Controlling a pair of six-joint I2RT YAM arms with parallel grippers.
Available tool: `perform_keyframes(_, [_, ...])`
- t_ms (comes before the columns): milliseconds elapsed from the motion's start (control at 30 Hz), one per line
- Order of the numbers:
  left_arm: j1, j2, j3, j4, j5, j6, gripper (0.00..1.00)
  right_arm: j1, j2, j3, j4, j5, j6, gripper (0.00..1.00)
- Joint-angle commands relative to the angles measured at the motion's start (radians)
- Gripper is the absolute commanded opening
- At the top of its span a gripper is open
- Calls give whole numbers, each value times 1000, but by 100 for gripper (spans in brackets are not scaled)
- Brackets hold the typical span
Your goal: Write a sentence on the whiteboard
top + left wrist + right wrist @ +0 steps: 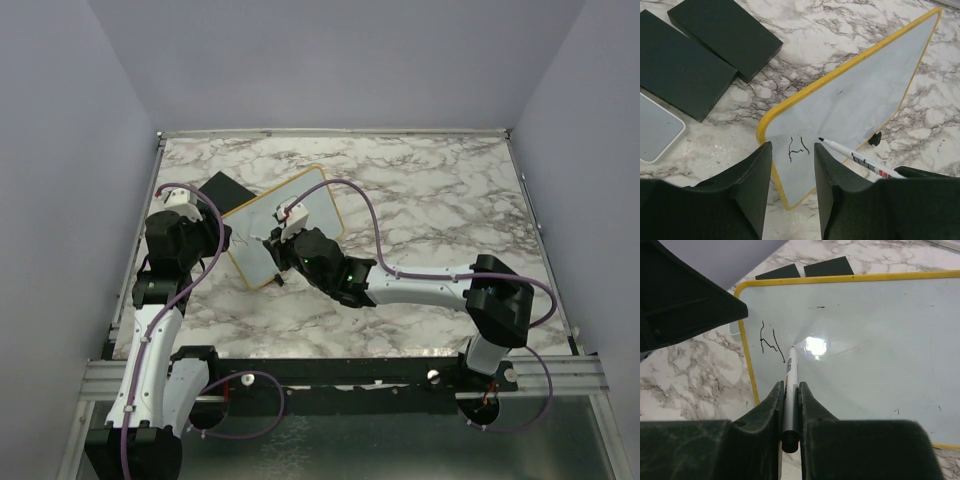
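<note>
The whiteboard (290, 222) with its yellow frame lies tilted at the table's left middle. It also shows in the left wrist view (860, 95) and the right wrist view (870, 340). The sentence is only a few dark strokes (797, 148) near one corner, also in the right wrist view (770, 342). My right gripper (791, 390) is shut on a white marker (790, 375), whose tip is at the board just right of the strokes. My left gripper (792, 167) is open, its fingers (757, 185) straddling the board's near corner. The marker also shows in the left wrist view (860, 159).
Two flat black blocks (725, 35) (675, 70) lie beyond the board's left side, with a small white rounded slab (655, 130) beside them. A black foot (875, 139) sticks out under the board's edge. Marble table (440, 200) extends to the right.
</note>
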Motion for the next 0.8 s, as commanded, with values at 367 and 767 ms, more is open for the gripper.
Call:
perform_keyframes(367, [-4,-5,-12,5,37,12,39,7,49,52,35,40,-34,0])
perform_keyframes(767, [-5,-6,-13,7,42,11,38,8,46,33,39,16,-26,0])
